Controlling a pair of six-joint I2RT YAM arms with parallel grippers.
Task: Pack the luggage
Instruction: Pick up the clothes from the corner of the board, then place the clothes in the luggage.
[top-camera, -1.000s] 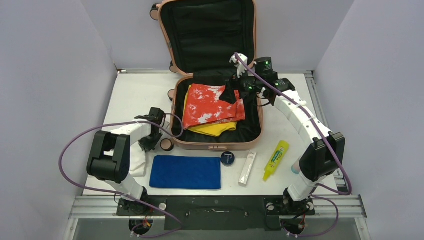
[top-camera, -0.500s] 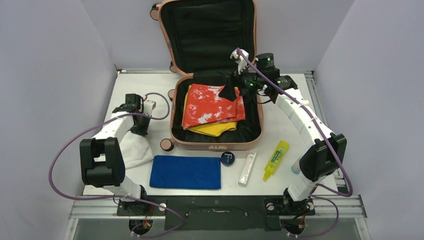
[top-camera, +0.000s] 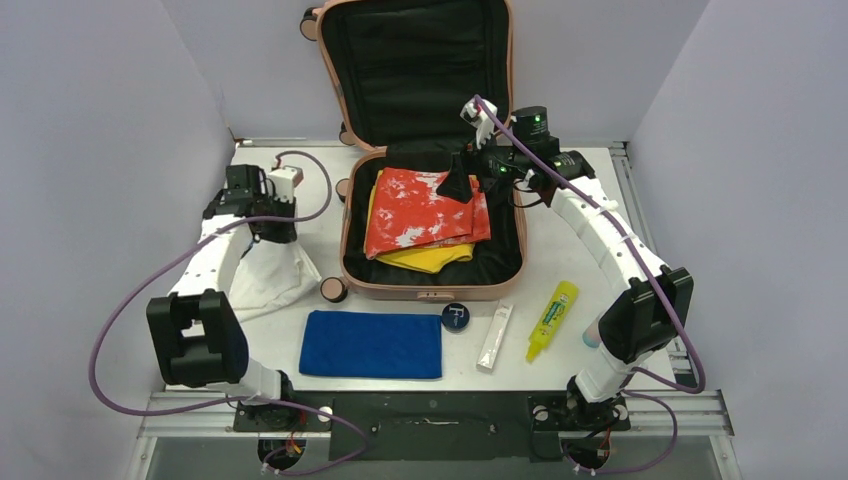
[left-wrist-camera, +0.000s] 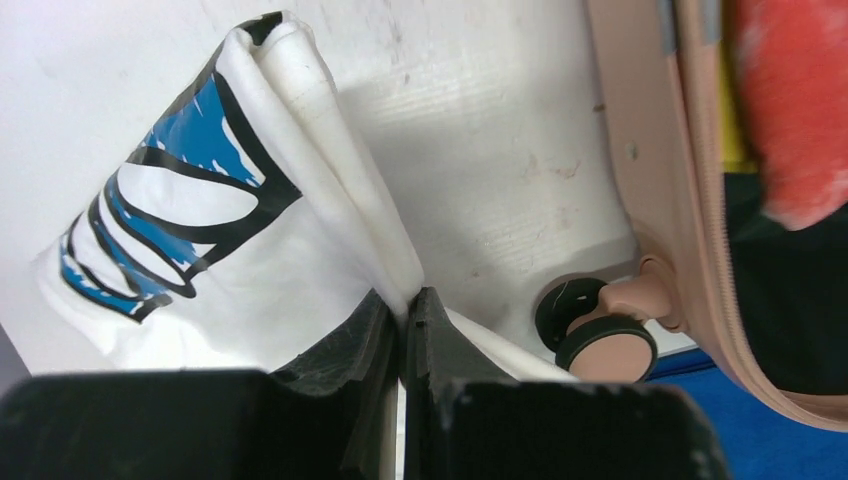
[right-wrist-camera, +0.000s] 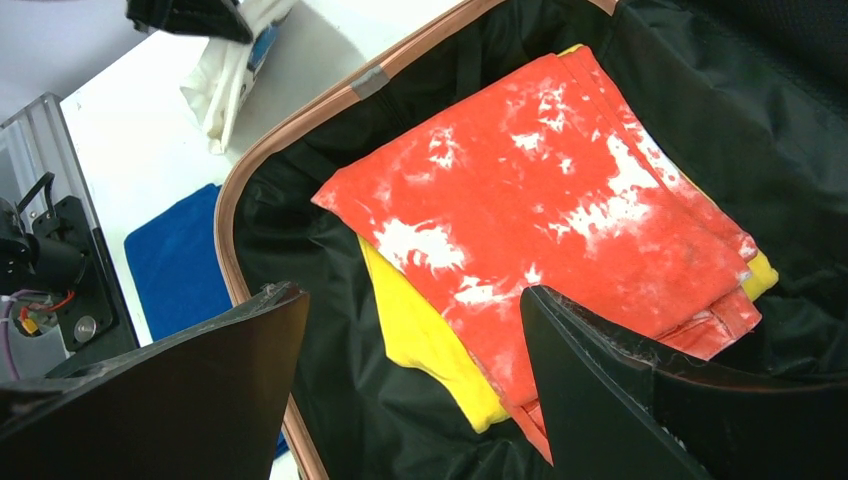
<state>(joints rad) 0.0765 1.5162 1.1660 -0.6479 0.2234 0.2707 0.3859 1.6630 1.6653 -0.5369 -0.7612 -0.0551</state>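
1. At the far left the left gripper (top-camera: 262, 218) is pressed together on a fold at the top of a white printed cloth (top-camera: 268, 278). The cloth hangs down from it in a cone, and its hem rests on the surface (top-camera: 290, 180).
2. The pinch looks thin in the left wrist view. The cloth could slide out on the way across, or its trailing hem could snag the shell's rim or wheel (left-wrist-camera: 598, 340).
3. The small round wheel sits just beside the case. The blue towel (top-camera: 370, 343) lies nearer the bases.
4. The luggage (top-camera: 432, 291) lies open in the middle of the surface with its lid standing up at the back. Inside, a red tie-dye garment (top-camera: 420, 210) sits over a yellow one (top-camera: 425, 258).
5. The right gripper (top-camera: 462, 180) hovers spread wide over the back of the open shell, holding nothing. The two arms could clash if the cloth is brought in while it is there.
6. To the right, a round tin (top-camera: 456, 317), a white tube (top-camera: 495, 337) and a yellow bottle (top-camera: 552, 320) wait unpacked.
7. How deep the cloth sits between the pads is hidden, and so is much of its blue-and-black print. The labels are unreadable, and a pale object behind the right elbow is mostly covered.
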